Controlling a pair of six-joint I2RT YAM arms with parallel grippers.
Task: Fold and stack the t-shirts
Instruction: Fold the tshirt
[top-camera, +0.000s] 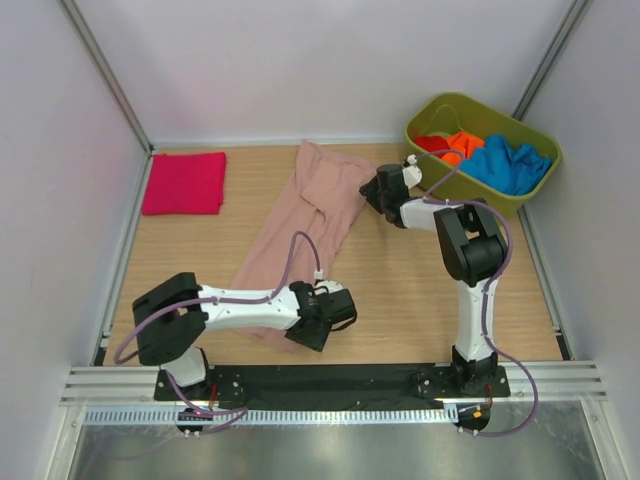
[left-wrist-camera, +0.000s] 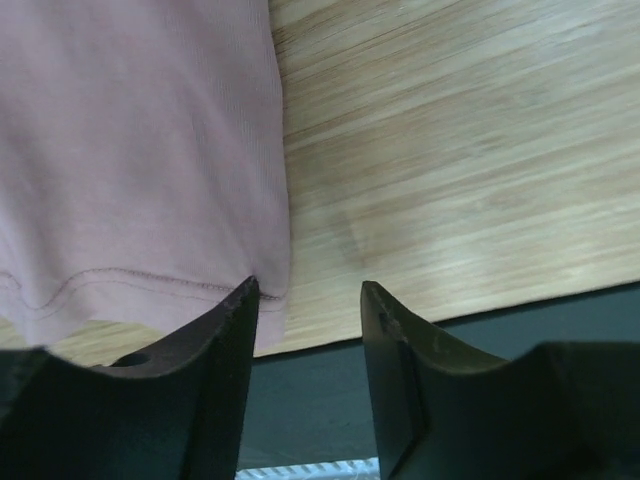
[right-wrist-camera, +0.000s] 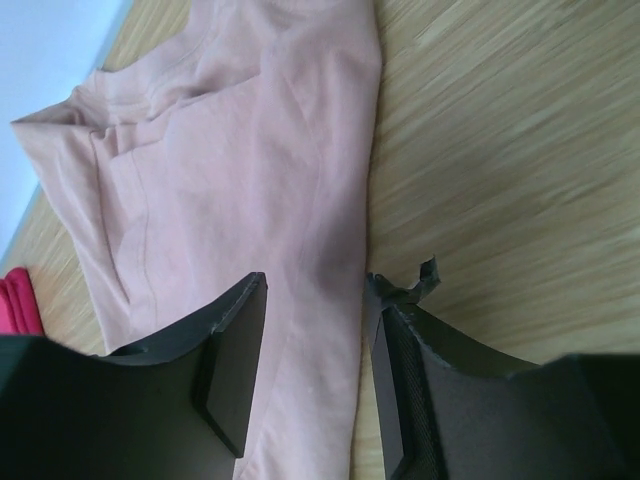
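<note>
A dusty-pink t-shirt lies on the wooden table as a long strip folded lengthwise, running from the back towards the near edge. My left gripper hovers open at its near hem corner. In the left wrist view the hem of the pink t-shirt touches the left fingertip, and nothing sits inside the left gripper. My right gripper stands open over the strip's far right edge. In the right wrist view the right gripper straddles the edge of the pink t-shirt. A folded magenta t-shirt rests at the back left.
An olive-green tub at the back right holds red, orange and blue t-shirts. White walls close in the table on three sides. A black base plate runs along the near edge.
</note>
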